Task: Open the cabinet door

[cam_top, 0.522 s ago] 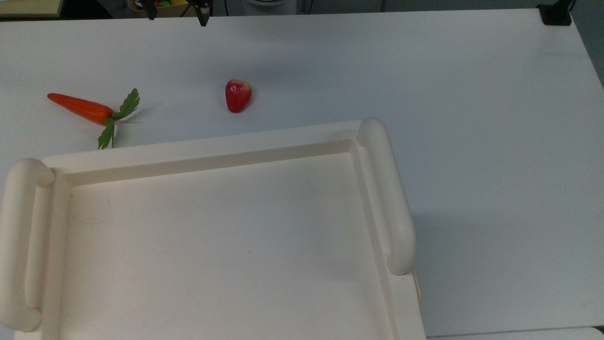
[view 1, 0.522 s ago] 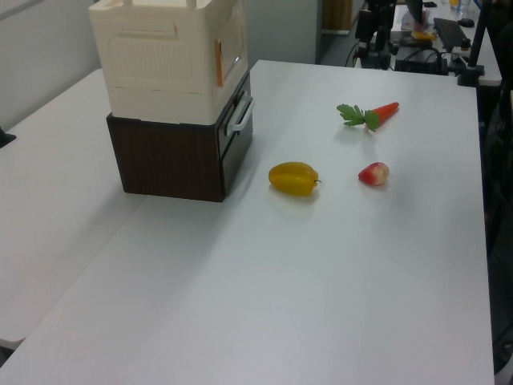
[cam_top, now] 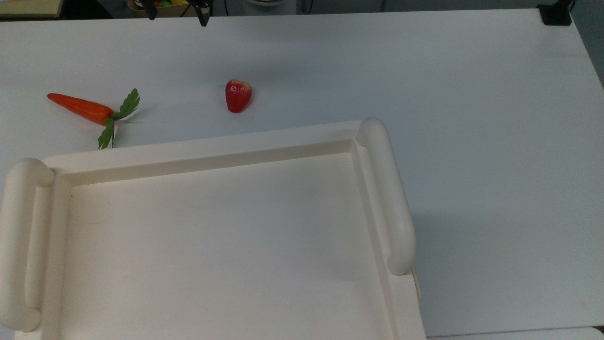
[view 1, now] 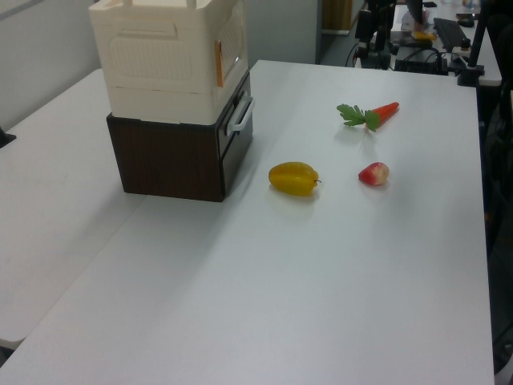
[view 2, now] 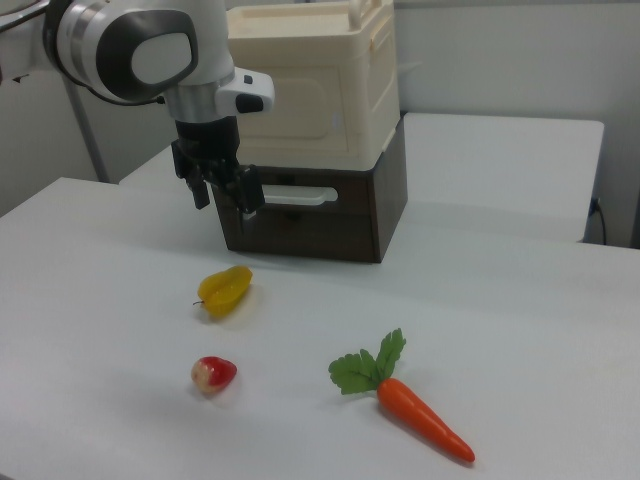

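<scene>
The cabinet is a cream upper box on a dark brown base. Its cream front face, the cabinet door [view 1: 232, 40] [view 2: 315, 100], stands flush with the box. In the right view my arm covers the door's left part. My gripper [view 2: 224, 197] hangs open in front of the dark base's left side, above the table, with nothing between its fingers. Its two dark fingertips [cam_top: 203, 16] poke in at the top view's upper edge. The cabinet's recessed top [cam_top: 212, 236] with thick rounded rails sits in the lower part of the top view.
A white bar handle [view 2: 298, 195] [view 1: 239, 119] sits on the dark base's drawer. On the white table [cam_top: 472, 118] lie a yellow fruit [view 2: 225, 290] [view 1: 293, 178], a red fruit [cam_top: 237, 96] [view 2: 213, 374] and a carrot [cam_top: 80, 107] [view 2: 420, 418].
</scene>
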